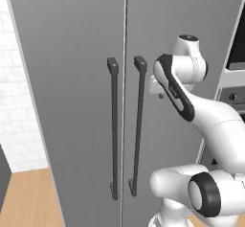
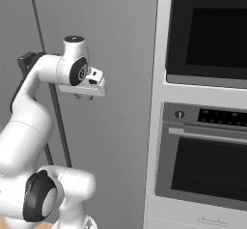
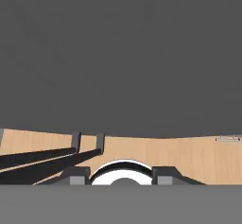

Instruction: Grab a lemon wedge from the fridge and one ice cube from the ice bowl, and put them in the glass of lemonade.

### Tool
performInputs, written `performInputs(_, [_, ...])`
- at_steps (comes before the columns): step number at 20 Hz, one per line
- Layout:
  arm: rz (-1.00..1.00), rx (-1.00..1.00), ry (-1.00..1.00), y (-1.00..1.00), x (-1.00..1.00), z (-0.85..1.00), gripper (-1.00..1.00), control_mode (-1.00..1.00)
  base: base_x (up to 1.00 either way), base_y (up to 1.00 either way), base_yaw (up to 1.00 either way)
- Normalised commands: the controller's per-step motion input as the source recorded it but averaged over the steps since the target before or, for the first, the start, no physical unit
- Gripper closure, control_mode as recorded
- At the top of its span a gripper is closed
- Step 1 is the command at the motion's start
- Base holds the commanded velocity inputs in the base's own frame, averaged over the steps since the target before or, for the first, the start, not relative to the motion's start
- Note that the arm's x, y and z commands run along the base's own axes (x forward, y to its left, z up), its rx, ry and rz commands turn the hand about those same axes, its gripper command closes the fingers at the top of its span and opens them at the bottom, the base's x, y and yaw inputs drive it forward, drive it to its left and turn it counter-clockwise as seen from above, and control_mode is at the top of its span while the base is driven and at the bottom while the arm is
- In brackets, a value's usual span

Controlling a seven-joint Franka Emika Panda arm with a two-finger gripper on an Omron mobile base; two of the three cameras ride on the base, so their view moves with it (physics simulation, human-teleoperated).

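The grey fridge (image 1: 72, 101) stands shut, its two dark bar handles (image 1: 114, 125) (image 1: 139, 125) meeting at the centre seam. My gripper (image 2: 84, 97) hangs close in front of the right door (image 2: 116, 54), just right of the right handle (image 2: 58, 121), near the handle's top. It points down and is open, with nothing between its fingertips (image 3: 78, 176). The hand view looks down along the grey door (image 3: 121, 53) to both handles (image 3: 38, 160) and the wooden floor (image 3: 189, 157). The glass of lemonade is out of view, and the fridge's inside is hidden behind the doors.
A black-fronted wall oven (image 2: 207, 170) and the microwave (image 2: 207, 30) above it stand just right of the fridge. A white tiled wall (image 1: 14, 101) and wooden floor (image 1: 28, 197) lie to the fridge's left.
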Motion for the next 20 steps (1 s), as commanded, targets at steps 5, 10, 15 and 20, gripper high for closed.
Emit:
performInputs(5, [-0.04,0.0,0.0,-0.23,-0.68,-0.17,-1.0,-1.0,0.0,0.0,0.0])
performInputs(10, [-0.12,0.0,0.0,-0.57,-0.97,-0.3,-1.0,-1.0,0.0,0.0,0.0])
performInputs(15, [-0.06,0.0,0.0,-0.73,-0.38,-0.26,-1.0,-1.0,0.0,0.0,0.0])
performInputs(20, [-0.19,-0.01,-0.01,0.66,0.97,-0.38,-1.0,-1.0,0.0,0.0,0.0])
